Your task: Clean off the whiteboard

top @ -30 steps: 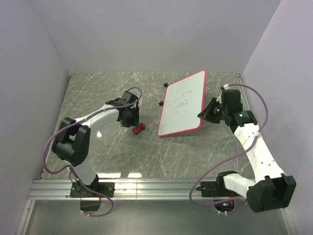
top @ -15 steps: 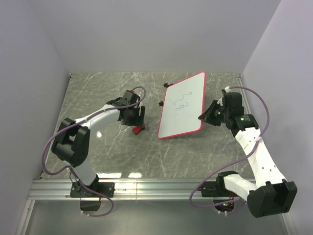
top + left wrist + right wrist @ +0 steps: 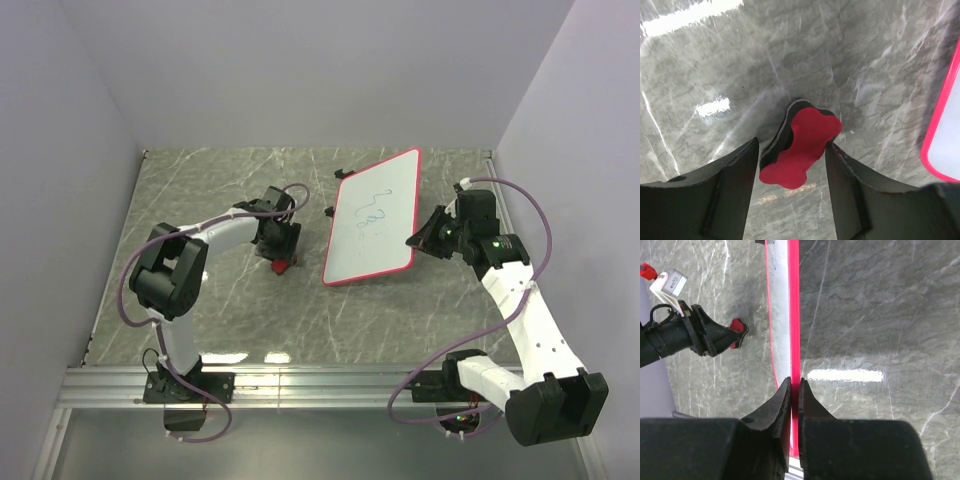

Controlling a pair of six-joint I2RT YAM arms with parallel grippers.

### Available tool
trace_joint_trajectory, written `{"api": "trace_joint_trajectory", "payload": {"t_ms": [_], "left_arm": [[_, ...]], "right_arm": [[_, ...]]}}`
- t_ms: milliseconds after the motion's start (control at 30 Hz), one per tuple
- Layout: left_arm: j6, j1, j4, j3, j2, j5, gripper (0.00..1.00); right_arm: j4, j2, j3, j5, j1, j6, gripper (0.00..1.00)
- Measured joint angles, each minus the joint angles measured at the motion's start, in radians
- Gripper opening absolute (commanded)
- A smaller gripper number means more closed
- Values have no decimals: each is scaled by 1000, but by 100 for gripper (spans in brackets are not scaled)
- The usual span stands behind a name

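The whiteboard (image 3: 372, 220) is white with a red-pink rim and carries blue-green scribbles; it lies slanted at the table's middle right. My right gripper (image 3: 415, 240) is shut on its right rim, and the right wrist view shows the rim (image 3: 794, 315) pinched between the two jaws (image 3: 795, 382). A small red bone-shaped eraser (image 3: 283, 266) with a black underside lies left of the board. My left gripper (image 3: 280, 250) hangs over it, open. In the left wrist view the eraser (image 3: 802, 147) sits between the fingers (image 3: 791, 150), its right edge against the right finger.
Two small black clips (image 3: 340, 174) stick out from the board's left edge. The board's rim (image 3: 945, 145) is close on the right of the left gripper. Grey marble table (image 3: 200, 200), walls on three sides, a metal rail (image 3: 300, 380) at the near edge.
My left gripper has moved right and down over the eraser, its jaws widening then narrowing a little. The right gripper keeps its hold on the board's rim.
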Motion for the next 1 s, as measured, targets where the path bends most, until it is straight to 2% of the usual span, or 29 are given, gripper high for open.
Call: {"api": "trace_joint_trajectory", "payload": {"t_ms": [133,267,333,433,467,567,800,1000], "left_arm": [[11,0,1,11,8,1,54],[16,0,0,18,8,1,41],[18,0,-3,25,9,1,38],[21,0,-3,36,18,1,25],[22,0,-5,39,21,1,16],[21,0,-10,48,22,4,0],[11,1,-22,77,28,49,0],[-48,0,-49,229,32,148,0]], "right_arm": [[-3,-2,0,2,0,1,0],[-3,-1,0,2,0,3,0],[-3,-1,0,2,0,3,0],[-3,-1,0,3,0,4,0],[-3,-1,0,3,0,4,0],[-3,-1,0,5,0,4,0],[-3,-1,0,5,0,7,0],[0,-1,-7,3,0,11,0]]}}
